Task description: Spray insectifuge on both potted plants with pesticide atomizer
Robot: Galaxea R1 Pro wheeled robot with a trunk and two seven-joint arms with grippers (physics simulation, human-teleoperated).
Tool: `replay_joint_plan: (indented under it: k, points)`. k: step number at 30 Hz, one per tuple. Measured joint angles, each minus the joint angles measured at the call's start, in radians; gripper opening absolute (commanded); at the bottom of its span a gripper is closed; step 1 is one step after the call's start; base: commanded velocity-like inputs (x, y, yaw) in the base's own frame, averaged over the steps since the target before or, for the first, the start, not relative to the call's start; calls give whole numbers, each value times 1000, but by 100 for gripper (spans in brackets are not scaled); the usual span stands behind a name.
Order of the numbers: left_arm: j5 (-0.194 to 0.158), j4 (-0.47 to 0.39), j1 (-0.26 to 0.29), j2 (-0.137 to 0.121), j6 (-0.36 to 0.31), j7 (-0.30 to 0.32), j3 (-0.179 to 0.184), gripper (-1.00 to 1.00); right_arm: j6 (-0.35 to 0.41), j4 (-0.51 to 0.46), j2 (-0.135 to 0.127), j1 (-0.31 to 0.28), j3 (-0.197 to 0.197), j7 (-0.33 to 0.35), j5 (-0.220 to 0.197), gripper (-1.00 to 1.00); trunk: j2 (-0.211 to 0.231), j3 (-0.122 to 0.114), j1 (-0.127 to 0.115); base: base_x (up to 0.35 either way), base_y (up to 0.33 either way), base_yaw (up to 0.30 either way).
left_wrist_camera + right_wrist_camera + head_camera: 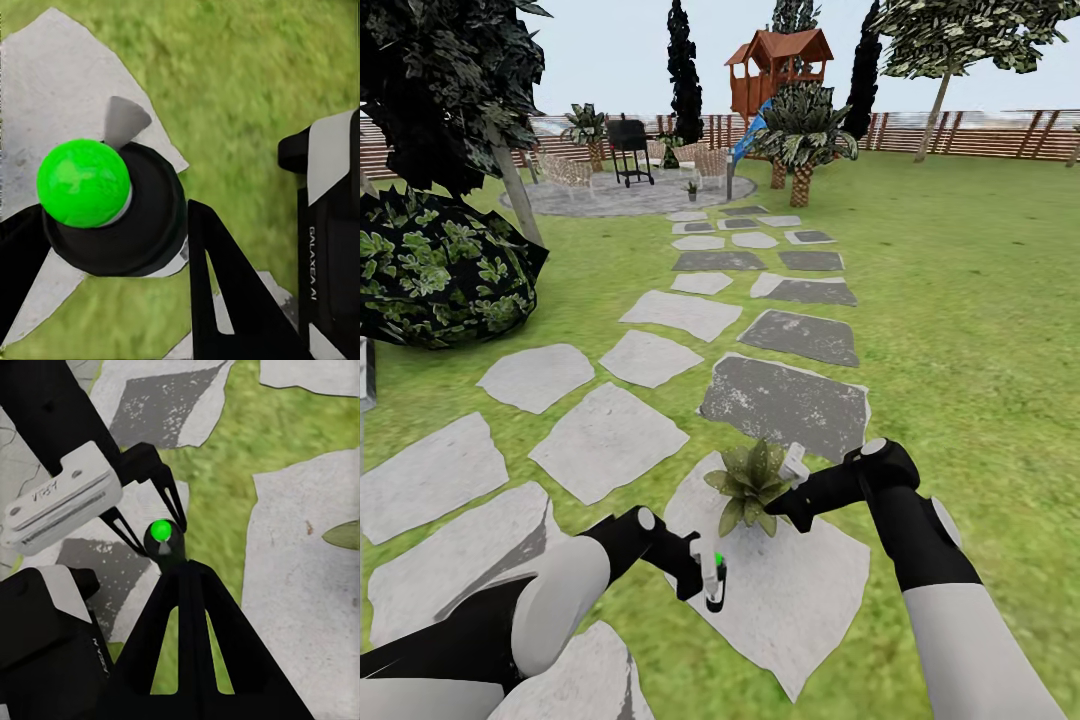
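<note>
- My left gripper (712, 580) is clamped on the pesticide atomizer (713, 578), holding it upright over the near-left edge of the large pale stepping stone (800, 600); my left wrist view looks down on the bottle's dark round top (124, 214) and a bright green ball (82, 182) on it, with my fingers (225, 292) on either side.
- My right gripper (785, 500) hangs beside the potted plant (750, 485); it is closed, as my right wrist view shows.
- In my right wrist view my left gripper (161, 521) and the green ball (160, 530) appear beyond my own fingers (191, 630).
- The plant sits at the far edge of that stone, just beyond the atomizer, apart from it.
- Around the stone lies the lawn (980, 320); further stepping stones lead to a gravel patio (625, 195) with a grill (628, 148), where a second small plant (691, 189) stands.
</note>
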State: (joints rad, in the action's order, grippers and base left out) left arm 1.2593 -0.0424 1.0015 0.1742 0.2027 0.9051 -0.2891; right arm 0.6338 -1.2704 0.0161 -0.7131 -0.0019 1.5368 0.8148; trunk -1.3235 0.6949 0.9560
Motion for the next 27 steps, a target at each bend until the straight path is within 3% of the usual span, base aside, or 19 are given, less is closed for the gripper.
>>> replay_joint_plan:
  k: [3, 7, 10, 27]
  points:
    - [-20, 1, 0, 0, 15, 0, -1, -100, 0, 0, 0, 0, 0, -2, 0, -100, 0, 0, 0, 0, 0, 0]
    - [-135, -1, 0, 0, 34, 1, -3, -100, 0, 0, 0, 0, 0, -2, -1, -100, 0, 0, 0, 0, 0, 0]
    - [-176, -1, 0, 0, 58, 3, 0, -100, 0, 0, 0, 0, 1, -3, -2, -100, 0, 0, 0, 0, 0, 0]
    - [-183, 21, 0, 0, 63, 6, -1, -100, 0, 1, 2, 0, 1, -5, -2, -100, 0, 0, 0, 0, 0, 0]
